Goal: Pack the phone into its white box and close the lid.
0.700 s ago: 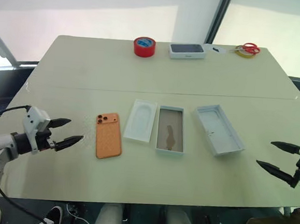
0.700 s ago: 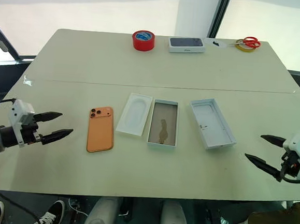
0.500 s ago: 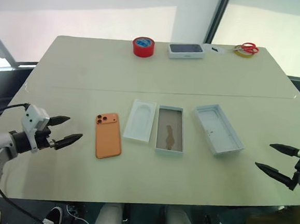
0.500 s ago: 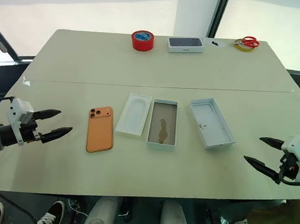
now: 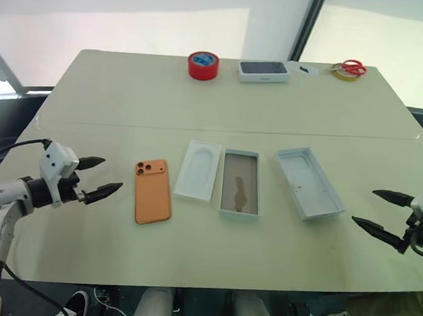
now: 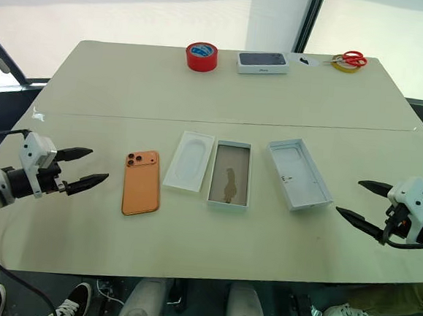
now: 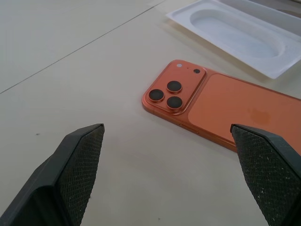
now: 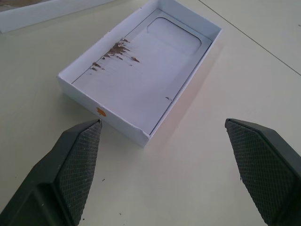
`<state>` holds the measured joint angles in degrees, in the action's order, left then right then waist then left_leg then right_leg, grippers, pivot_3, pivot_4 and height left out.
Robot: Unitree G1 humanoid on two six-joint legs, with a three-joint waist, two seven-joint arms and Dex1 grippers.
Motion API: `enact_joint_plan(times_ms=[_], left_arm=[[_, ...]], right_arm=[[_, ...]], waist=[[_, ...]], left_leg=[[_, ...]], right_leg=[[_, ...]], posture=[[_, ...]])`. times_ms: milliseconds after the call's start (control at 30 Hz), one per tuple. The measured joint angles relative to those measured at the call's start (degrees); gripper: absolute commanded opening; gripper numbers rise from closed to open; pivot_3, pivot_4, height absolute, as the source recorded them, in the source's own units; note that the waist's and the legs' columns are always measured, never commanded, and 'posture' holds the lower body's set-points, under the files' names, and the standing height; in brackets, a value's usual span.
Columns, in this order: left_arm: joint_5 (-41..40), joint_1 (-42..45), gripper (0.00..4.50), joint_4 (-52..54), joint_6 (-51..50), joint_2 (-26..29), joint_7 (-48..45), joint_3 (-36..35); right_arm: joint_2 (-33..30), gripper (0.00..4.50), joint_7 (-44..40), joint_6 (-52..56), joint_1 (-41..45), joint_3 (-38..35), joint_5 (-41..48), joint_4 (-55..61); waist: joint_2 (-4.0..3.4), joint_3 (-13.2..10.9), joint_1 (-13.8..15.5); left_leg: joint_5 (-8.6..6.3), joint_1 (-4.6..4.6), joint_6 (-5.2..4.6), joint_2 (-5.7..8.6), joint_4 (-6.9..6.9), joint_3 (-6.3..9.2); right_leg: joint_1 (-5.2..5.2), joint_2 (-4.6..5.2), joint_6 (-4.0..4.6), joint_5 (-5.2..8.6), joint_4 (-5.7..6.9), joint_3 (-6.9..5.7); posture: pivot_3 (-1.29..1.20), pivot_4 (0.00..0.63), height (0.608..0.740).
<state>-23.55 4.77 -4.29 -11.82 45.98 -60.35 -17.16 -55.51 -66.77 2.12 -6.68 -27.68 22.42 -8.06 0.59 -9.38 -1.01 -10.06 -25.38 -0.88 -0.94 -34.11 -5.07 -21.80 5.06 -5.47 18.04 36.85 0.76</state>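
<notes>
Phone (image 5: 153, 191) flat on table, beside insert; both tools (image 5: 99, 178) (image 5: 382, 212) released, empty.

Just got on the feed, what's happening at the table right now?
Nothing is held yet. The left gripper hangs open, its fingers aimed at the phone, which lies camera-side up on the table. The right gripper is open too, facing the lid. The white box sits open between a moulded insert and the lid.
</notes>
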Motion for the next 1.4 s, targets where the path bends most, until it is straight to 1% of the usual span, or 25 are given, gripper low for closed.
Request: enact_joint_plan(times_ms=[100,200,300,400,467,533,633,700,833,900,1033,1133,1267,1400], left_arm=[[-0.28,0.78,4.5,-0.02,0.01,-0.1,-0.08,0.01],[-0.07,3.29,4.5,-0.1,0.02,-1.79,2.13,0.33],[0.57,5.13,4.5,1.48,-0.95,-4.35,6.11,1.54],[0.33,4.99,4.5,6.08,-5.79,-5.13,8.6,4.11],[-0.57,5.19,4.5,10.35,-11.76,-5.82,11.34,5.54],[-4.06,8.82,4.5,11.72,-20.96,-7.42,13.91,6.81],[-8.93,15.26,4.5,10.9,-31.85,-11.27,18.12,6.88],[-9.61,19.74,4.5,8.58,-37.6,-13.94,21.99,7.49],[-11.39,24.56,4.5,5.8,-46.25,-19.17,26.9,8.16],[-12.71,26.47,4.5,5.4,-50.57,-21.07,28.3,8.77],[-11.23,27.31,4.5,5.7,-51.65,-21.31,29.44,13.02],[-10.46,27.45,4.5,5.32,-52.1,-22.12,30.51,14.41],[-10.8,28.59,4.5,3.41,-54.4,-24.7,32.57,13.35],[-12.24,31.44,4.5,-0.36,-58.68,-26.49,33.7,10.44]], right_arm=[[0.0,4.38,-0.03,-0.02,0.3,0.1,-0.29,-0.08],[0.0,4.38,0.24,0.14,2.46,1.03,-0.36,-0.1],[0.02,4.38,1.41,0.42,6.23,3.79,-1.27,0.09],[0.25,4.38,2.34,0.29,8.03,7.49,-3.06,1.54],[1.37,4.38,2.75,1.32,10.74,9.91,-3.03,3.41],[2.44,4.38,3.18,2.49,14.09,12.04,-2.81,5.96],[3.09,4.38,3.26,2.96,16.95,15.41,-2.68,10.0],[4.64,4.38,3.34,3.2,18.81,18.53,-3.23,11.12],[6.88,4.38,3.91,3.3,20.97,22.43,-4.31,11.28],[7.15,4.38,4.37,3.27,21.98,23.04,-4.89,11.28],[7.15,4.38,4.68,3.15,22.23,23.22,-5.78,11.29],[7.14,4.38,4.74,3.13,22.14,23.3,-5.97,11.29],[7.1,4.38,4.77,2.98,21.67,23.26,-6.43,11.29],[7.11,4.38,5.42,3.23,21.56,23.24,-6.46,11.39]], waist=[[0.0,0.0,0.03],[-0.01,0.0,0.01],[0.01,0.0,-0.09],[0.01,0.0,-0.04],[0.0,-0.02,-0.07],[0.02,-0.04,0.1],[0.06,-0.05,0.51],[0.13,-0.09,0.43],[0.18,-0.12,0.37],[0.21,-0.13,0.44],[0.21,-0.13,0.37],[0.21,-0.13,0.37],[0.21,-0.14,0.46],[0.22,-0.14,0.39]], left_leg=[[0.0,0.0,0.0,0.0,0.0,0.0],[0.0,0.02,0.0,0.0,-0.02,-0.01],[0.0,0.02,0.0,0.0,-0.07,-0.02],[0.01,0.0,-0.01,0.0,-0.06,-0.02],[0.01,-0.01,-0.01,0.0,-0.06,-0.03],[0.03,0.0,0.0,0.0,-0.15,0.02],[0.04,0.02,0.01,-0.02,-0.36,0.2],[0.01,-0.05,-0.05,-0.02,-0.59,0.22],[-0.11,-0.22,-0.26,0.0,-0.88,0.2],[-0.07,-0.23,-0.38,0.01,-0.96,0.21],[-0.13,-0.17,-0.26,0.01,-0.94,0.2],[-0.13,-0.17,-0.26,0.0,-0.93,0.21],[-0.13,-0.18,-0.26,0.0,-0.95,0.23],[-0.13,-0.17,-0.26,0.0,-0.94,0.23]], right_leg=[[0.0,0.0,0.0,0.0,0.0,0.0],[0.03,0.0,0.0,-0.01,0.02,0.0],[0.05,0.0,-0.01,-0.02,0.07,0.0],[0.2,0.0,-0.03,-0.02,0.09,-0.03],[0.18,0.0,-0.04,-0.02,0.12,-0.04],[0.2,-0.02,-0.05,-0.02,0.27,-0.1],[0.43,-0.03,-0.06,-0.02,0.29,-0.35],[0.49,-0.03,-0.06,-0.02,0.29,-0.4],[0.5,-0.03,-0.24,-0.12,0.3,-0.41],[0.54,-0.03,-0.27,-0.14,0.31,-0.44],[0.6,-0.04,-0.25,-0.13,0.3,-0.45],[0.59,-0.03,-0.23,-0.12,0.3,-0.44],[0.6,-0.02,-0.15,-0.07,0.3,-0.44],[0.58,-0.02,-0.17,-0.08,0.3,-0.45]], posture=[[0.0,0.15,0.74],[0.0,0.15,0.74],[0.0,0.15,0.74],[0.0,0.15,0.74],[0.0,0.15,0.74],[0.0,0.15,0.74],[0.0,0.15,0.74],[0.0,0.15,0.74],[0.0,0.15,0.74],[0.0,0.15,0.74],[0.0,0.15,0.74],[0.0,0.15,0.74],[0.0,0.15,0.74],[0.0,0.15,0.74]])
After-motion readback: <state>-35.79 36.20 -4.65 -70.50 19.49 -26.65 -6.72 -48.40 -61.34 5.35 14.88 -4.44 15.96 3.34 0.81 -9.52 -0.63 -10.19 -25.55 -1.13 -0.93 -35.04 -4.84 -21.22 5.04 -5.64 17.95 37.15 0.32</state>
